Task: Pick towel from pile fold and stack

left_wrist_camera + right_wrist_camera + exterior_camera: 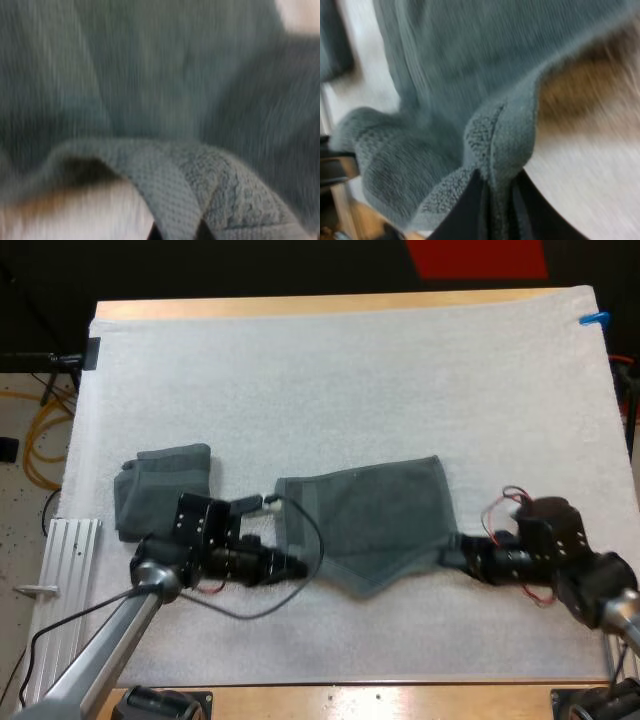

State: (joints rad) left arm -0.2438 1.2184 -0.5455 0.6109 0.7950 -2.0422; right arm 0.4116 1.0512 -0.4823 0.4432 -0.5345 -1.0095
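Towel (370, 520) lies spread just right of the towel bundle (165, 485). It's soft, limp & light, so it'll prob. sag; you want it by the near corners. Left gripper (298, 564), close by the bundle, pinches one corner; right gripper (462, 558), well apart from it, pinches the other. Both arms low, pointing inward.

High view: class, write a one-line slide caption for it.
Left gripper and right gripper grip the near corners of a spread towel on the white mat, beside a folded towel.
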